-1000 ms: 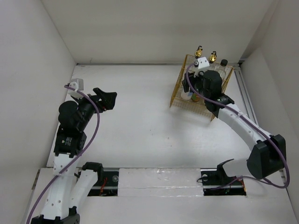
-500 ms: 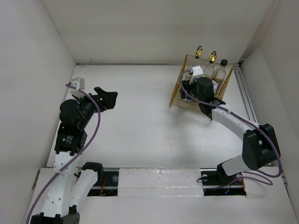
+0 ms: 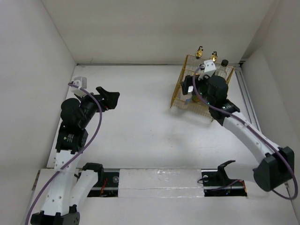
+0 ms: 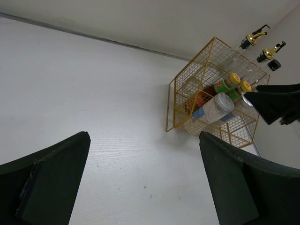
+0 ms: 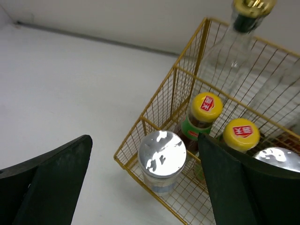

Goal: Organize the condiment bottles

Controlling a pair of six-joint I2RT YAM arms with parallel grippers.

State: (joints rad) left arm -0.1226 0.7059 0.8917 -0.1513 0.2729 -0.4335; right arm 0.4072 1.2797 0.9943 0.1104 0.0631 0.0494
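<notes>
The condiment bottles stand together in a yellow wire basket (image 3: 177,96) at the back right. The right wrist view shows a silver-lidded jar (image 5: 162,157) in the basket's near corner, a second silver lid (image 5: 277,159), two red-sauce bottles with yellow-orange caps (image 5: 206,108) (image 5: 241,133) and a clear cruet with a gold spout (image 5: 234,51). Two gold spouts (image 3: 199,51) (image 3: 213,56) and a black cap (image 3: 225,62) show from above. My right gripper (image 5: 145,187) is open and empty, hovering above the near jar. My left gripper (image 3: 108,97) is open and empty over the table's left side, far from the basket.
The basket (image 4: 174,93) sits near the back wall and the right wall, with a rail (image 3: 246,93) along the right edge. White walls close in the table on three sides. Bare table top (image 3: 136,108) lies between the two arms.
The right wrist has shifted back and to the right above the basket, with its jaws open over the near jar. The left arm has barely moved.
</notes>
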